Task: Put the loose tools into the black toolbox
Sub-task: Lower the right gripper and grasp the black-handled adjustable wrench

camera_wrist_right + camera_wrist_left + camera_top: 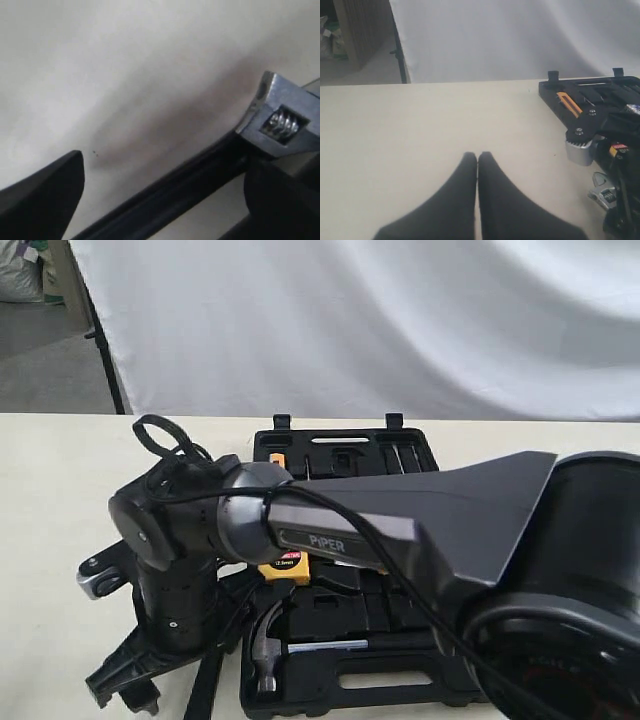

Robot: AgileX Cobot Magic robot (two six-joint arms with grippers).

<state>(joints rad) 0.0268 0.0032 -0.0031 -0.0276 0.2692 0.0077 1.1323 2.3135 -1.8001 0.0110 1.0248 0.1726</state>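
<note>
The right gripper (162,170) is spread wide above the table (100,60). The adjustable wrench (280,120) lies between its 2 fingers, close to 1 of them, and I cannot tell if they touch. The left gripper (477,156) is pressed together over the table. The claw hammer (268,655) lies inside the open black toolbox (345,445), in its near half.
</note>
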